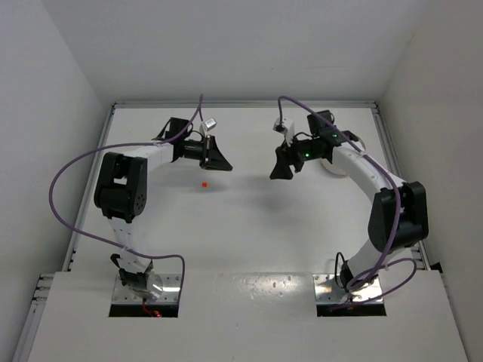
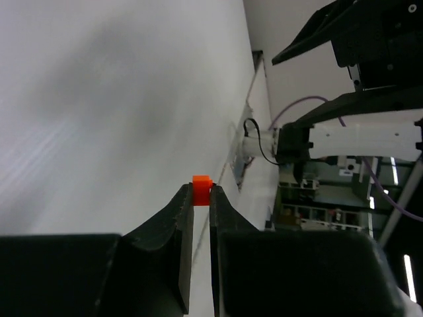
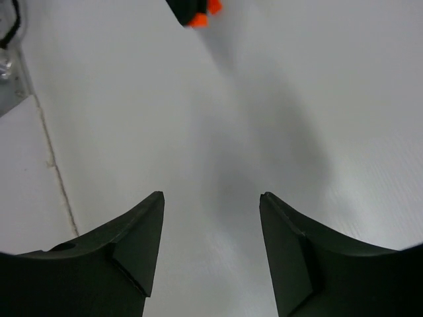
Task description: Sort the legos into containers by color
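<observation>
My left gripper (image 2: 201,193) is shut on a small orange lego (image 2: 201,189), pinched at the very tips and held above the table. From above, the left gripper (image 1: 225,164) hangs left of centre, and one more orange lego (image 1: 204,183) lies on the table just in front of it. The right gripper (image 3: 210,196) is open with nothing between its fingers. It (image 1: 281,172) faces the left gripper across a gap. In the right wrist view the orange lego (image 3: 197,20) shows at the left gripper's dark tip. The white dish (image 1: 334,170) is mostly hidden behind the right arm.
White walls enclose the table on the left, back and right. Purple cables loop from both arms. The right arm (image 2: 357,135) fills the upper right of the left wrist view.
</observation>
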Robot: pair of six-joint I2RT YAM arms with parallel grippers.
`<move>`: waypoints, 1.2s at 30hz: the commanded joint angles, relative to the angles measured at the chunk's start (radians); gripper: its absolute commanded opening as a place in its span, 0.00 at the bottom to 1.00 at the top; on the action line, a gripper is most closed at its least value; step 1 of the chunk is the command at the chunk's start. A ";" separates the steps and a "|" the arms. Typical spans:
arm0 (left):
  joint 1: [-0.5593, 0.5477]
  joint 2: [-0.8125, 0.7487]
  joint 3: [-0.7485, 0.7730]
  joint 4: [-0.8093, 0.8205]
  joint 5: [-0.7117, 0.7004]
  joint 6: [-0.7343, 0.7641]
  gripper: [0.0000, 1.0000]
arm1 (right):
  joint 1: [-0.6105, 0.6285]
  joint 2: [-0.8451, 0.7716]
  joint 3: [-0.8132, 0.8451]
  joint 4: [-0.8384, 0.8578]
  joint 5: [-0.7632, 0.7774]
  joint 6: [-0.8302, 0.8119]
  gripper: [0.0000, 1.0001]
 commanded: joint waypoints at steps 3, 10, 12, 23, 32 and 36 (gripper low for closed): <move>-0.015 -0.073 -0.039 0.066 0.153 -0.062 0.00 | 0.129 -0.023 -0.029 0.171 -0.077 0.083 0.56; -0.024 -0.091 -0.039 0.079 0.162 -0.117 0.00 | 0.226 0.068 0.062 0.189 -0.040 0.105 0.55; -0.024 -0.091 -0.039 0.088 0.162 -0.146 0.00 | 0.241 0.077 0.086 0.202 -0.001 0.114 0.56; -0.024 -0.101 -0.073 0.126 0.144 -0.218 0.00 | 0.281 0.125 0.146 0.225 -0.045 0.122 0.53; -0.033 -0.101 -0.082 0.145 0.144 -0.246 0.00 | 0.290 0.145 0.135 0.287 0.015 0.112 0.58; -0.043 -0.101 -0.082 0.145 0.144 -0.257 0.00 | 0.290 0.116 0.071 0.367 0.056 0.112 0.59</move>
